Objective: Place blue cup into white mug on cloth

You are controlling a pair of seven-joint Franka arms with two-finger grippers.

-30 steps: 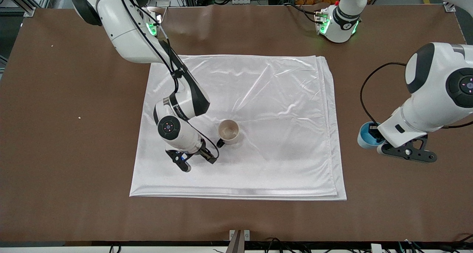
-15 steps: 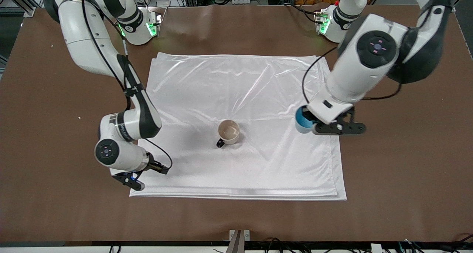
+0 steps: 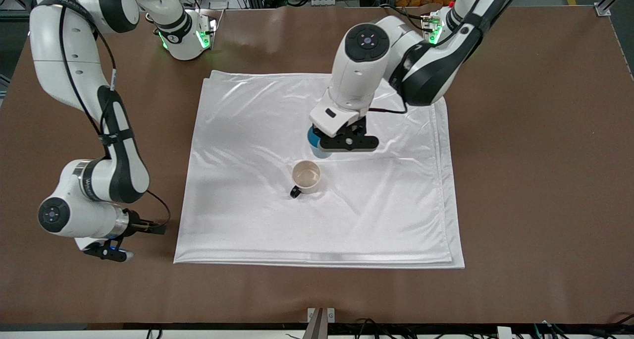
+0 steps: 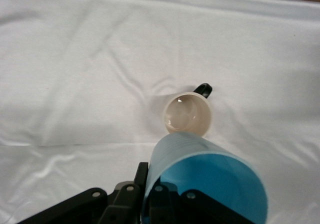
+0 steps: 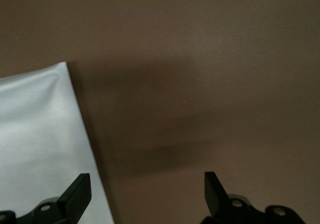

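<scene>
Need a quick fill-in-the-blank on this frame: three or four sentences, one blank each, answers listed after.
1. The left gripper holds the ____ cup over the cloth.
2. The white mug stands upright on the cloth, and its loop handle is coloured ____.
3. The right gripper hangs over the bare table just off the cloth's corner, with its fingers ____.
4. The inside of the white mug holds ____.

Missing words: blue; black; open; nothing

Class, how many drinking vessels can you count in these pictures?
2. The blue cup hangs in the left gripper over the cloth; the white mug stands on it.
</scene>
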